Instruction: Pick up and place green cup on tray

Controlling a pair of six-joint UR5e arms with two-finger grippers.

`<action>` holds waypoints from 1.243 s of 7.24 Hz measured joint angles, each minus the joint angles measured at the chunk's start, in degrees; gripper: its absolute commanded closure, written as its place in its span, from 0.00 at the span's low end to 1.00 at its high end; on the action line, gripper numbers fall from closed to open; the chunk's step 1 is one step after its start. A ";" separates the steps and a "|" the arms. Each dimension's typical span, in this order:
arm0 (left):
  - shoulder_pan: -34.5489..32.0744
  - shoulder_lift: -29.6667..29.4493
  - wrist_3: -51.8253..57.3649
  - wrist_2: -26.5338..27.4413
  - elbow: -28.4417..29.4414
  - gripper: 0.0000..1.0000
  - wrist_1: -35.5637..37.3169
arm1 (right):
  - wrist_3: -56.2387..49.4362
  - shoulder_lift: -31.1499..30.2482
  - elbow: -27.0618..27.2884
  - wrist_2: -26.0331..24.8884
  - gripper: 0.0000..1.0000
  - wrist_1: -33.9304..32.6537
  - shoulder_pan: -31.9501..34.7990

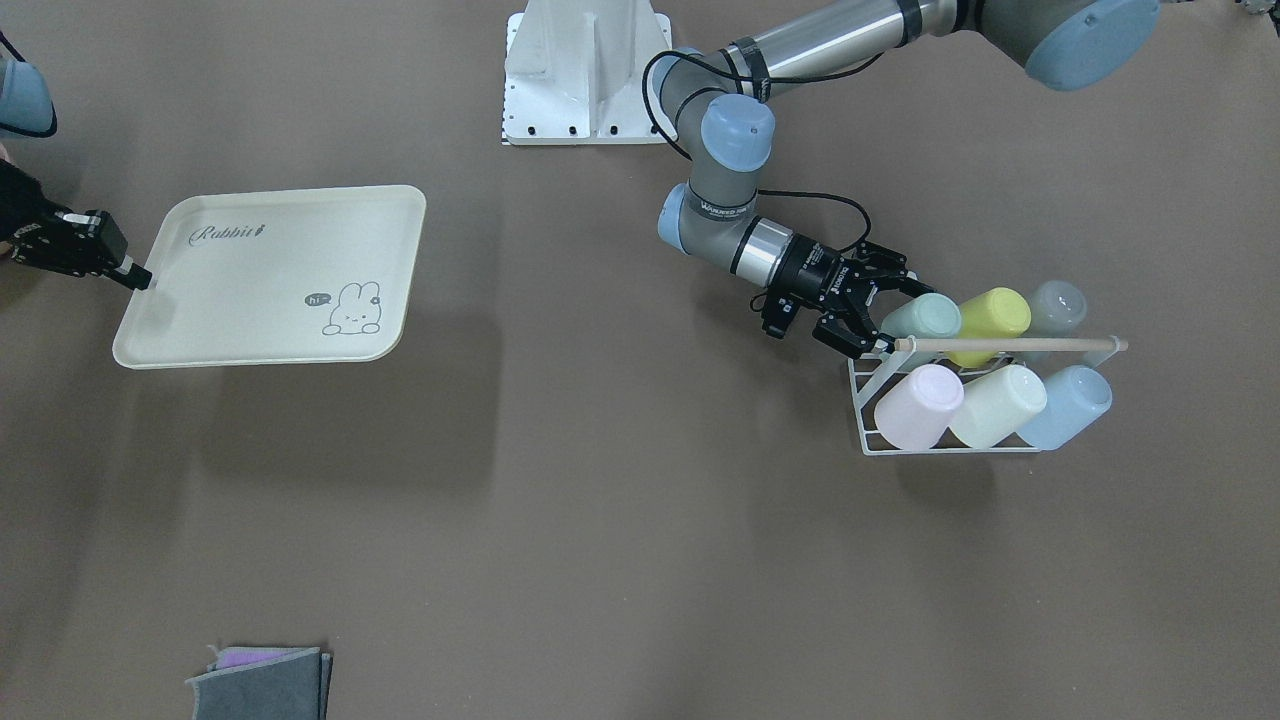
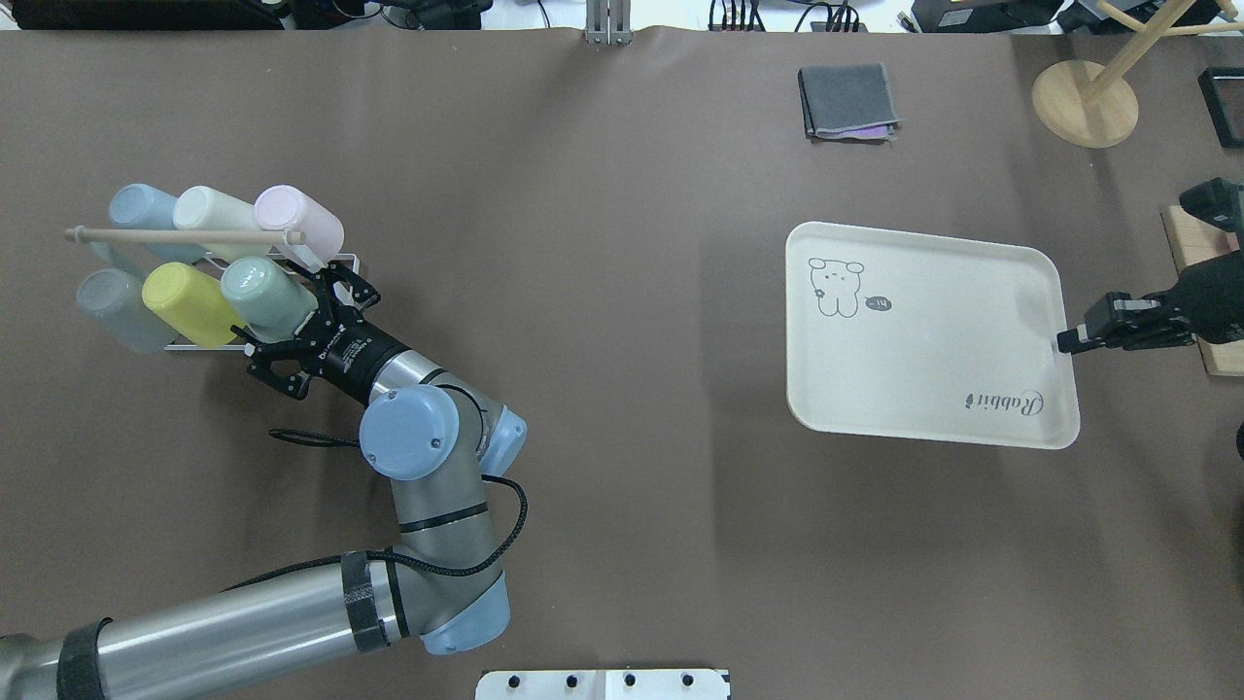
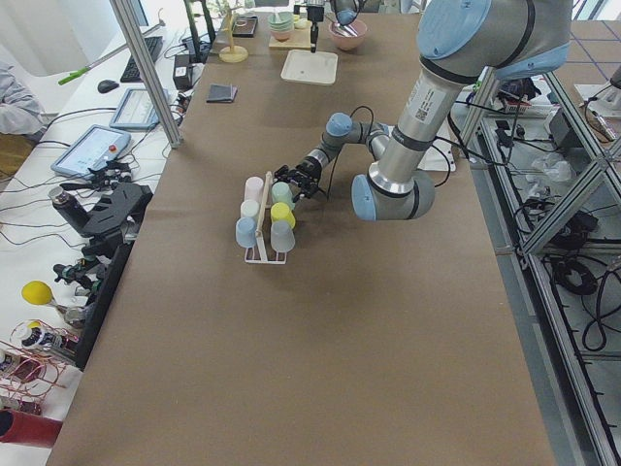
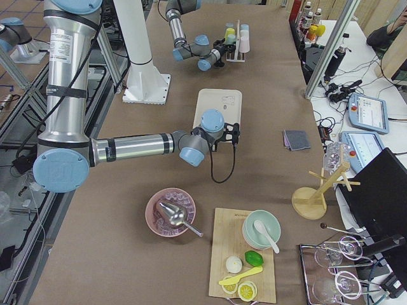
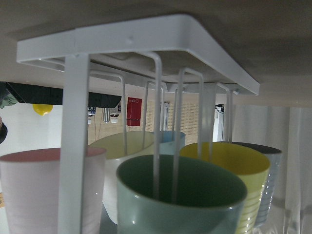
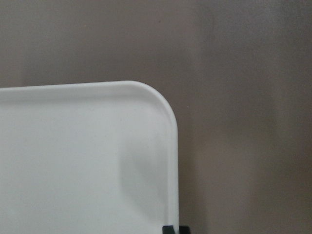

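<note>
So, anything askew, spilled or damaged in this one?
Only the cream rectangular tray: it is skewed to the edges of the table, with the right gripper pinching its short rim. Nothing spilled or broken shows.

On the table (image 1: pixel 640 520) the rack (image 1: pixel 950 451) of cups (image 1: pixel 995 405) stands at the robot's left; at its right the tray is held above the table.

The left wrist view cuts the mint-green plastic cup (image 5: pixel 195 214) off at the bottom edge, and rods of the white wire rack (image 5: pixel 77 122) cross its mouth. The right wrist view shows only one corner of the cream rectangular tray (image 6: pixel 73 161) and a dark sliver of the right gripper (image 6: pixel 174 229). Overhead, the right arm (image 2: pixel 1210 292) runs off the right edge.
</note>
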 measured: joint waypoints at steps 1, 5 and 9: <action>-0.33 0.01 -0.02 0.42 0.33 0.07 -0.03 | -0.63 4.04 -3.96 0.94 1.00 -0.66 0.65; -1.87 0.02 -0.08 1.92 0.54 0.12 0.01 | -5.25 24.67 -20.93 4.85 1.00 -13.17 2.03; -2.12 0.47 -1.33 1.76 0.26 0.27 0.98 | -12.30 35.51 -21.99 -2.20 1.00 -33.29 -2.89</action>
